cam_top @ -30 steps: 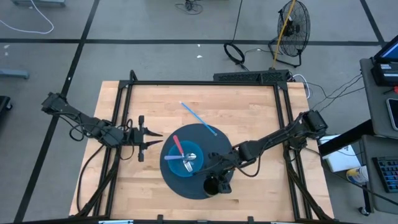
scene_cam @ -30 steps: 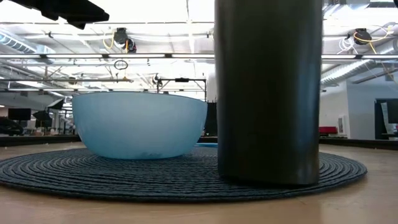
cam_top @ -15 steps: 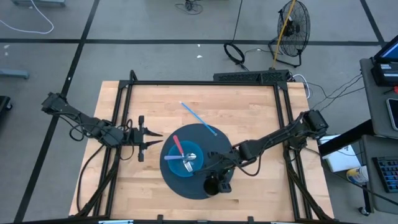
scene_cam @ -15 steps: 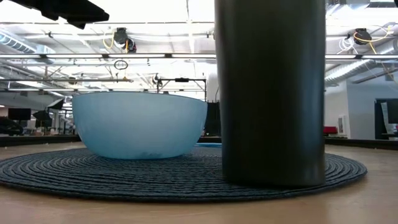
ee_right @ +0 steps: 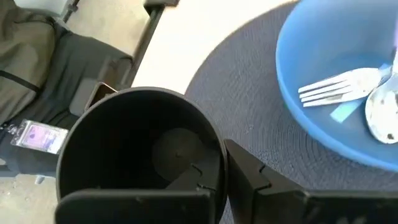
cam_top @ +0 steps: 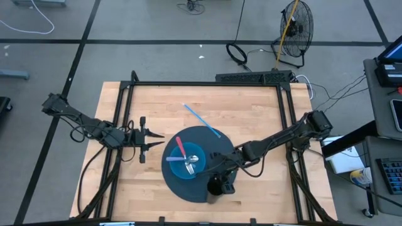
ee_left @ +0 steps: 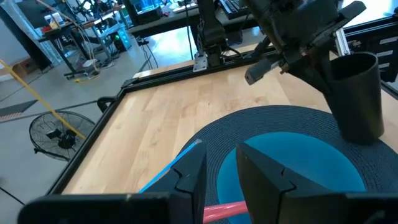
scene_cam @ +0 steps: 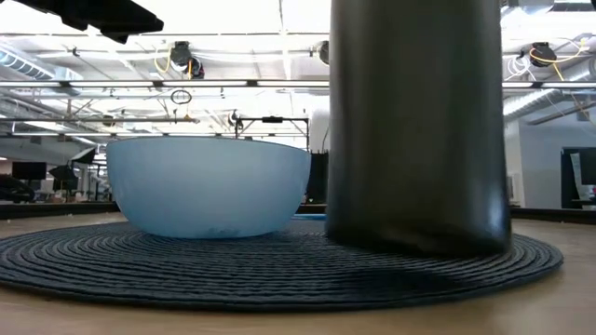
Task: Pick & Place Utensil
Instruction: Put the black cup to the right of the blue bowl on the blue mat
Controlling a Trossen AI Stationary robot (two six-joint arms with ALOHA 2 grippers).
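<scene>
A black cup (cam_top: 215, 186) is held just above the near right part of a dark round mat (cam_top: 202, 135). My right gripper (cam_top: 220, 177) is shut on its rim. In the low view the cup (scene_cam: 414, 130) leans a little. A blue bowl (cam_top: 188, 160) on the mat's left part holds a red-handled fork (ee_right: 336, 87) and a purple-handled spoon. A light blue utensil (cam_top: 200, 119) lies partly on the mat's far edge, partly on the wood. My left gripper (cam_top: 156, 140) waits open, level, just left of the mat. My right gripper pinches the cup's wall at the rim (ee_right: 219, 163), on the side facing the bowl. One finger (ee_right: 196, 180) is inside the cup and one (ee_right: 249, 175) outside. The fingers slant down from the table's far right. The cup's base is just off the mat, slightly tipped.
A black frame rail (cam_top: 207, 84) runs round the wooden table top (cam_top: 251, 113). Bare wood lies at the far side and in the near left corner (cam_top: 135, 188). A floor fan (cam_top: 295, 22) and cables are beyond the far edge.
The black cup has shifted a little toward the table's near edge and tipped slightly; in the low view it looms larger and its base slants. The bowl and the utensils have stayed put.
</scene>
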